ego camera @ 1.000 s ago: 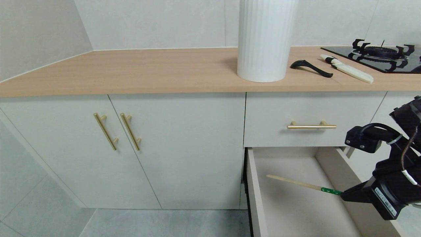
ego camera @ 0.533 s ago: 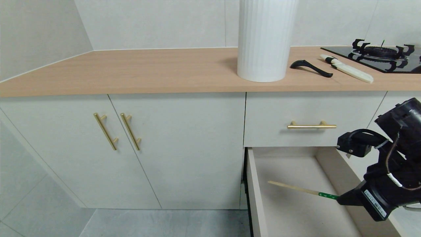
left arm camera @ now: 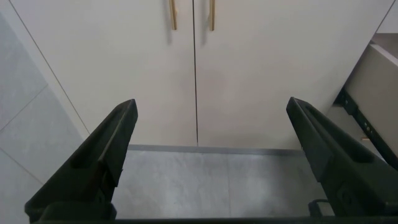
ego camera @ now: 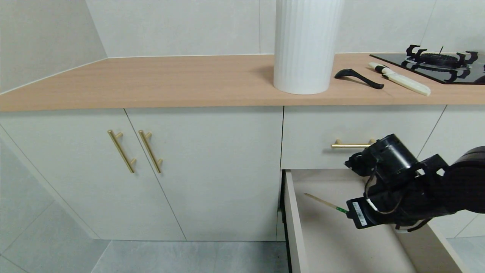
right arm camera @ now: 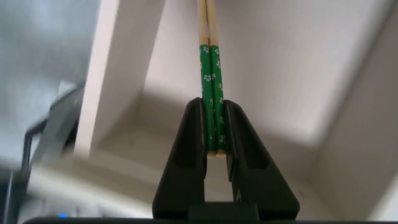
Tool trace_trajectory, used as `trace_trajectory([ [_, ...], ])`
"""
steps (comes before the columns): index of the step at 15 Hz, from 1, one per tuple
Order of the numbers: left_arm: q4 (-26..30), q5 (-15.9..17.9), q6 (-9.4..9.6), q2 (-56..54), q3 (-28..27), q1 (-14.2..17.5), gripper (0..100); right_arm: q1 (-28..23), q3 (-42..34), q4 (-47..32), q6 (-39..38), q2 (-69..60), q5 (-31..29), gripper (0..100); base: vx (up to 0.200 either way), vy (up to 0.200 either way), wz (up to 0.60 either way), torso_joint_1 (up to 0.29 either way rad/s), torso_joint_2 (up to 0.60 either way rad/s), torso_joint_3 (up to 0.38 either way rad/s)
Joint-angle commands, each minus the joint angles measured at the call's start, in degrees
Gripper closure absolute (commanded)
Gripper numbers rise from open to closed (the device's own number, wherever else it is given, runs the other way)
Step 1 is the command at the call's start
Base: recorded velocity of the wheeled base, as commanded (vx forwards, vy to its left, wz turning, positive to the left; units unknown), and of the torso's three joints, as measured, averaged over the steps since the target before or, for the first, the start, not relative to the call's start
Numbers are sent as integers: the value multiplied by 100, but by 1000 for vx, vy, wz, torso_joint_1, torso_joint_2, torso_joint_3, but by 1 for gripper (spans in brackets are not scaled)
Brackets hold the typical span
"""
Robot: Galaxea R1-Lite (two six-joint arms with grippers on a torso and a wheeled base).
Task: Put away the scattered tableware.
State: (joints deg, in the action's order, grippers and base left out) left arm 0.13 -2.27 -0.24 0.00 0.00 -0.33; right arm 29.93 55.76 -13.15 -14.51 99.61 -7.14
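– Chopsticks [ego camera: 326,203]: where are they in the head view?
– Pinched by their green ends in the right gripper [ego camera: 351,213], bare tips pointing out over the bottom of the open lower drawer [ego camera: 292,216]. Can't tell whether the tips touch the bottom. The upper drawer [ego camera: 322,129] is closed.
– What's on the countertop [ego camera: 170,83]?
– Black utensil [ego camera: 358,77] and white knife [ego camera: 399,79], lying near each other between the white ribbed cylinder [ego camera: 305,45] and the gas hob [ego camera: 435,62]. Neither is put away.
– Left wrist view?
– Left gripper [left arm camera: 211,106] has its jaws spread wide with nothing between them. It faces the closed cabinet doors [left arm camera: 249,74] and the floor tiles [left arm camera: 205,180], well apart from the countertop items.
– Right wrist view?
– Right gripper [right arm camera: 212,106] is clamped tight on the chopsticks [right arm camera: 210,62]. Its fingers [right arm camera: 189,143] press the green patterned section, and the two sticks lie parallel and together. Beyond them is the inside of the lower drawer, one side wall included.
– Progress?
– My read: the first item is at the drop-off but not released. Call it one of three nearly done. Next is opening the fingers low over the drawer bottom, then two more trips for the black utensil and the white knife.
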Motion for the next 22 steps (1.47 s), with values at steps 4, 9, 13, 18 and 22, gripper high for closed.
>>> trace_trajectory([
  [4,-5,-2,-2,0,0,-2,0,48,-12,964,-492,999,-261,100,0,0,0,0,0,0],
  [9,-5,-2,-2,0,0,-2,0,22,-21,1394,-536,1447,-648,100,0,0,0,0,0,0],
  [13,-5,-2,-2,0,0,-2,0,-22,-39,1764,-553,1834,-806,100,0,0,0,0,0,0],
  [18,-5,-2,-2,0,0,7,0,-13,-56,1755,-536,2229,-815,100,0,0,0,0,0,0],
  [22,-5,-2,-2,0,0,-2,0,31,-30,1772,-536,2607,-806,100,0,0,0,0,0,0],
])
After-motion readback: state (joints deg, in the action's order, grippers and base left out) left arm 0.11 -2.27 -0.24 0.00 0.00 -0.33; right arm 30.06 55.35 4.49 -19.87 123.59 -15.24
